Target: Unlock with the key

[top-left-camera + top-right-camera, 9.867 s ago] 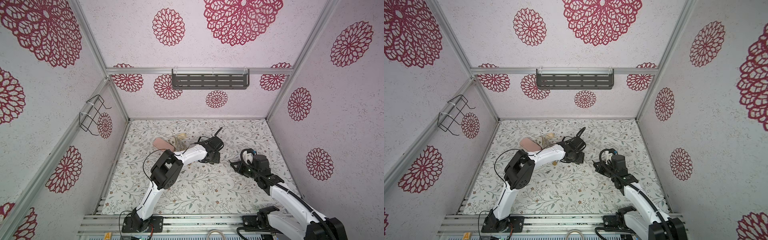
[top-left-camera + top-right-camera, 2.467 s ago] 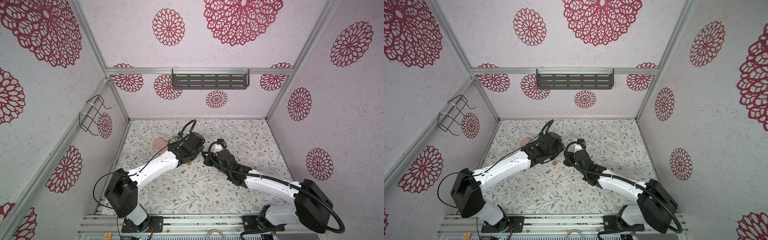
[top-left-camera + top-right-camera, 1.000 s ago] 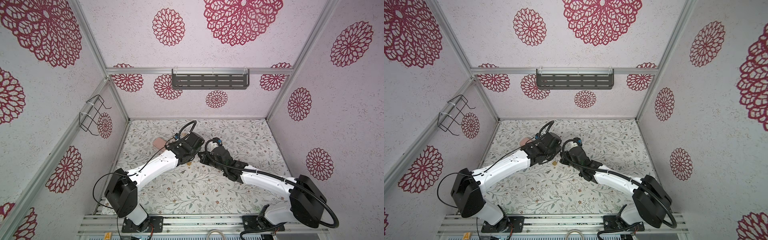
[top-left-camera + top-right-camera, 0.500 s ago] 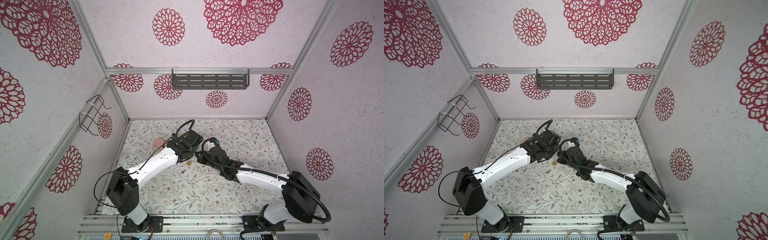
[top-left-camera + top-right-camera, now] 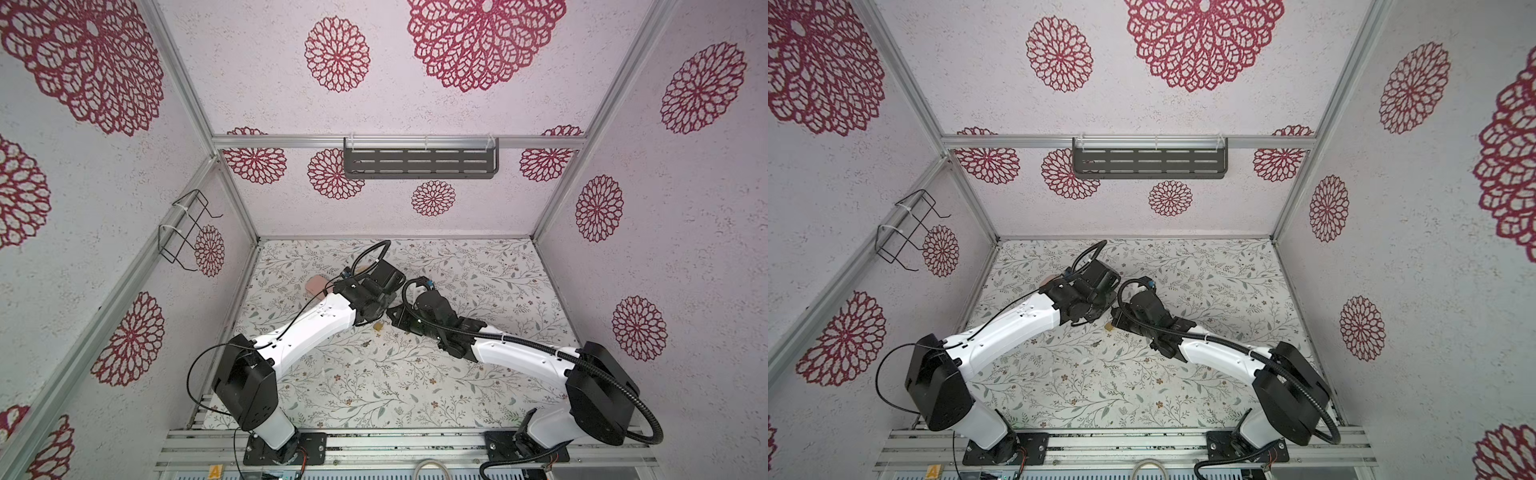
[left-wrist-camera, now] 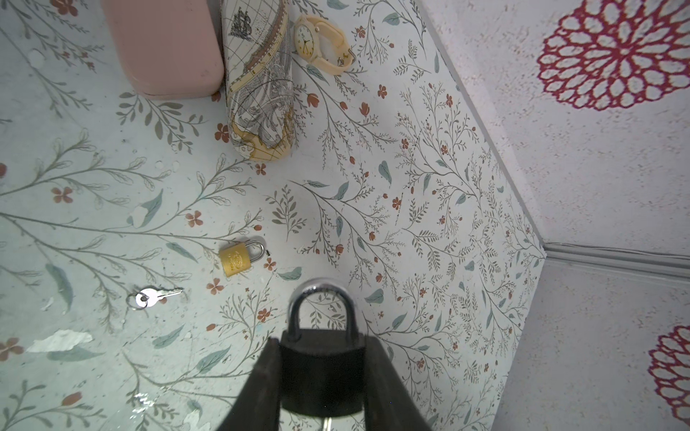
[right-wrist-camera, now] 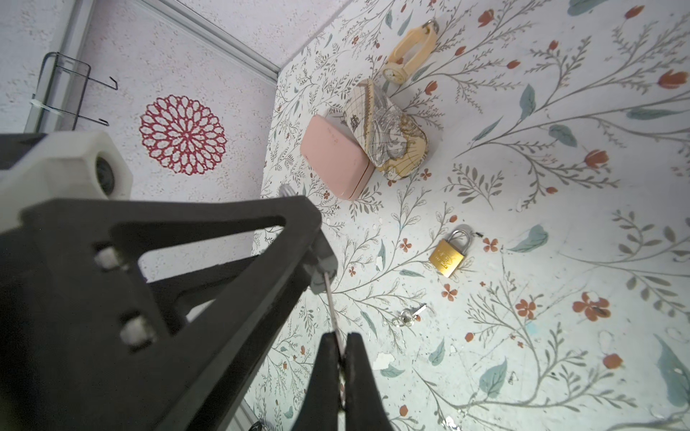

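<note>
Sitting between the fingers of the left pincer (image 6: 323,341), the black lock (image 6: 322,369) is held clear of the worktop (image 6: 373,231). It is clamped by its two flanks, with the steel shackle pointing away from the wrist. Both shackle legs look seated in the body.

The right pincer (image 7: 340,337) is pressed together on the key (image 7: 331,302). The thin blade runs from the pincer's tips straight to the lock's underside. A sliver of metal shows below the lock's body in the left wrist view, but how deep the blade sits I cannot tell.

In both top views the two arms meet nose to nose over the middle of the worktop. The left arm (image 5: 307,328) reaches in from the left and the right arm (image 5: 519,353) from the right.

Under them, flat on the floral sheet, lies a brass lock (image 6: 239,259). In a top view it is a small yellow spot just below the meeting pincers. A spare key (image 6: 151,296) on its ring lies near it, not touching.

Farther off, towards the back left, a pink case (image 6: 164,44) and a map pouch (image 6: 259,93) lie side by side and touch along their long edges. A cream watch (image 6: 319,43) rests just beside the pouch, on the side away from the case.
</note>
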`<state>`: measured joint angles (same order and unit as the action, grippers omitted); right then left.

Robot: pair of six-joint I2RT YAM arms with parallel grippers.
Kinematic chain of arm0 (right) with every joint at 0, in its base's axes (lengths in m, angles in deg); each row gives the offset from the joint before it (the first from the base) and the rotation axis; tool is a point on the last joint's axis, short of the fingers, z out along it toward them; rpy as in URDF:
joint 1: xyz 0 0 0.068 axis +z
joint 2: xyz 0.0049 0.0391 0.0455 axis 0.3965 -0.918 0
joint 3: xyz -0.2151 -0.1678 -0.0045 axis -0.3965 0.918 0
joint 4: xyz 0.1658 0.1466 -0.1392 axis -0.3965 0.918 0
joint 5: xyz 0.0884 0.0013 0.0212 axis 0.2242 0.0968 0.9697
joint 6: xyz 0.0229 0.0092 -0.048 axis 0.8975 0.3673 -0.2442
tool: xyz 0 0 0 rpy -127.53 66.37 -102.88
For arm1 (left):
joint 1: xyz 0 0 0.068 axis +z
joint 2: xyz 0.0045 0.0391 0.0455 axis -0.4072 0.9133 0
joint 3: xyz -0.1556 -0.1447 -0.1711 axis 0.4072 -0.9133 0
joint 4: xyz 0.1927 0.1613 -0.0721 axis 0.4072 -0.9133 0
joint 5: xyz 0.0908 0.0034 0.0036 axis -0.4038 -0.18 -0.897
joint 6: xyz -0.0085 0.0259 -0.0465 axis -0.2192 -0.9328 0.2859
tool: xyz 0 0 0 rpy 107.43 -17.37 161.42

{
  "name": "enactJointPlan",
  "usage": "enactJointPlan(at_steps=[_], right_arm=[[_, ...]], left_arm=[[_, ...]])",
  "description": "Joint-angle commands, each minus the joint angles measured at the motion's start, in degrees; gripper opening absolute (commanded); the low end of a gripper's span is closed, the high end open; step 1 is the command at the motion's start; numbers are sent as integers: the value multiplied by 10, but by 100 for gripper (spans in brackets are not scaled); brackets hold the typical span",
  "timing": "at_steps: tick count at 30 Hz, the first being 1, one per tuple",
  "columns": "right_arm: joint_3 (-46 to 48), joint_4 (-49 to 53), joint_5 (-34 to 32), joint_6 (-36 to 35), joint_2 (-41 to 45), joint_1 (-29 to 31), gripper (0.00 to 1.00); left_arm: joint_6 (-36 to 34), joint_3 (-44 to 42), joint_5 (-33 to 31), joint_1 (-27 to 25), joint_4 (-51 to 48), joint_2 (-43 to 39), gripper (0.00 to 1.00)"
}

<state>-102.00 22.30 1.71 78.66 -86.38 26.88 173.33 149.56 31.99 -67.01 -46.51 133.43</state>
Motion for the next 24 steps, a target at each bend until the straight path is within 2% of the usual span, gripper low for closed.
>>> enactJointPlan(at_steps=[1,5,9,12,15,20,22,24], right_arm=[[-15,-119,-6,37,-9,-23,0],[-9,-148,-12,56,-6,-25,0],[-27,-105,-75,0,-6,-14,0],[-20,-120,-91,-18,-9,-12,0],[-24,-98,-95,-23,-8,-11,0],[34,-217,-25,55,-2,-17,0],[34,-195,-31,56,2,-10,0],[34,-150,-66,38,11,1,0]], left_arm=[[-22,23,101,-46,-44,2,0],[-32,33,104,-59,-60,3,0],[-43,41,120,-63,-85,12,0],[-33,35,119,-64,-82,2,0],[-35,33,117,-61,-92,-4,0],[-5,-9,130,-51,-58,-34,0],[3,-20,131,-45,-54,-46,0],[8,-26,136,-36,-50,-54,0]])
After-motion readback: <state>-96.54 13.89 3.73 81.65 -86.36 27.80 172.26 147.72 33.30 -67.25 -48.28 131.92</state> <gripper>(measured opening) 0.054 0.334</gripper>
